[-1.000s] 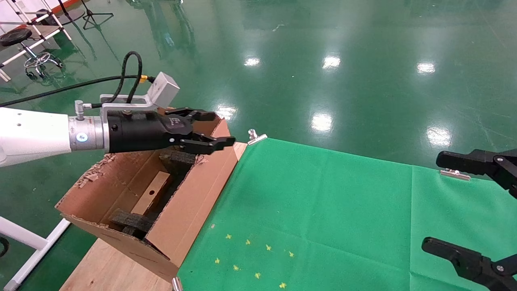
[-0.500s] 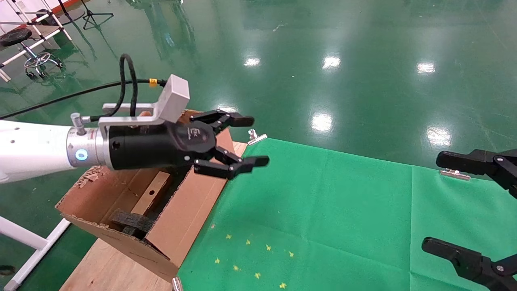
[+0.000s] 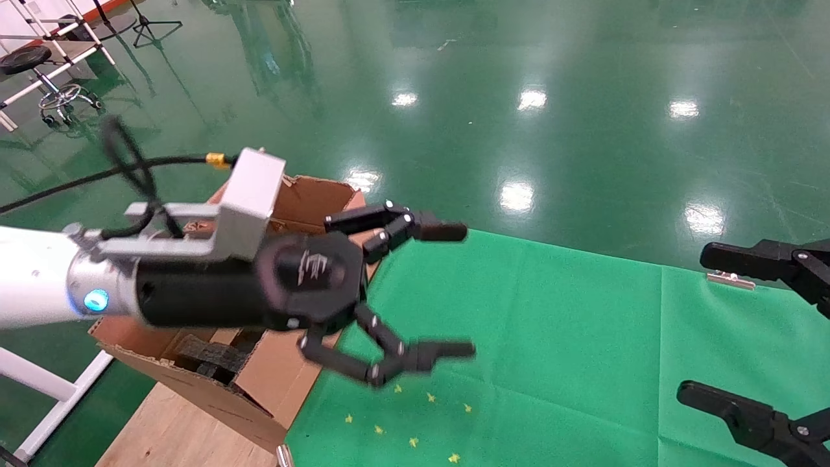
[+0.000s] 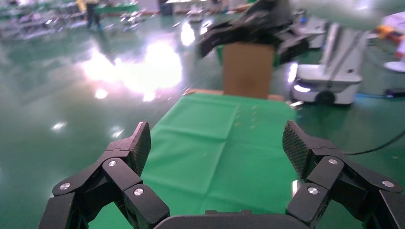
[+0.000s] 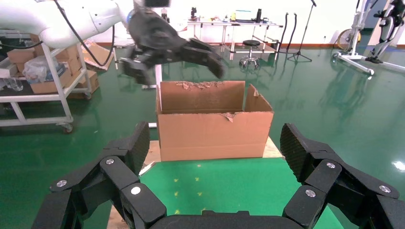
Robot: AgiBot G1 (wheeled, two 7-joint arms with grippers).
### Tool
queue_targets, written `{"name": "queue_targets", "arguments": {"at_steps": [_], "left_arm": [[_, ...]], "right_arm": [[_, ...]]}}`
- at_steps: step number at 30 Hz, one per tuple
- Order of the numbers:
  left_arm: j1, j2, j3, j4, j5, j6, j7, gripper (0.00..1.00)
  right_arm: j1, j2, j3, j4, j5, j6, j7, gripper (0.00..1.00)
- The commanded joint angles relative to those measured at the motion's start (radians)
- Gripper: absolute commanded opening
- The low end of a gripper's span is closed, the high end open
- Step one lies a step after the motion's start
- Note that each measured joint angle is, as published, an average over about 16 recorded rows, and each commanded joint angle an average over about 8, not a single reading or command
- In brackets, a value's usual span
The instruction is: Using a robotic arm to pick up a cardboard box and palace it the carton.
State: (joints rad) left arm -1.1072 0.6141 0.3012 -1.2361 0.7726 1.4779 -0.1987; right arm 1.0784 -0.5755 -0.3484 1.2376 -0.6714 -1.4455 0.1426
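From the head, you are seeing the robotic arm's left gripper [image 3: 415, 295] hanging spread wide over the green cloth [image 3: 551, 337], just right of the carton [image 3: 272, 383], gripping nothing; the cardboard box is out of view. The right gripper [image 3: 746, 331] is sitting parked at far right, fingers apart.

The left wrist is showing splayed fingers [image 4: 138, 143] holding nothing.

The right wrist is showing the carton [image 5: 215, 126] standing beyond its own empty open claw.

The robotic arm [image 3: 194, 285] hides most of the carton's [image 3: 272, 383] interior.
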Motion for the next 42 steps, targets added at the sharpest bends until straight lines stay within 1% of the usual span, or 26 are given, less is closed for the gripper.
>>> {"name": "queue_targets", "arguments": {"at_steps": [1, 8, 42], "left_arm": [[0.023, -0.002, -0.015, -0.033, -0.029, 0.012, 0.008, 1.0], [0.053, -0.005, -0.035, -0.078, -0.07, 0.03, 0.016, 1.0], [0.033, -0.003, -0.022, -0.048, -0.042, 0.018, 0.011, 1.0]], "right_arm": [[0.0, 0.0, 0.0, 0.0, 0.0, 0.0, 0.0, 1.0], [0.0, 0.0, 0.0, 0.0, 0.0, 0.0, 0.0, 1.0], [0.0, 0.0, 0.0, 0.0, 0.0, 0.0, 0.0, 1.0]]}}
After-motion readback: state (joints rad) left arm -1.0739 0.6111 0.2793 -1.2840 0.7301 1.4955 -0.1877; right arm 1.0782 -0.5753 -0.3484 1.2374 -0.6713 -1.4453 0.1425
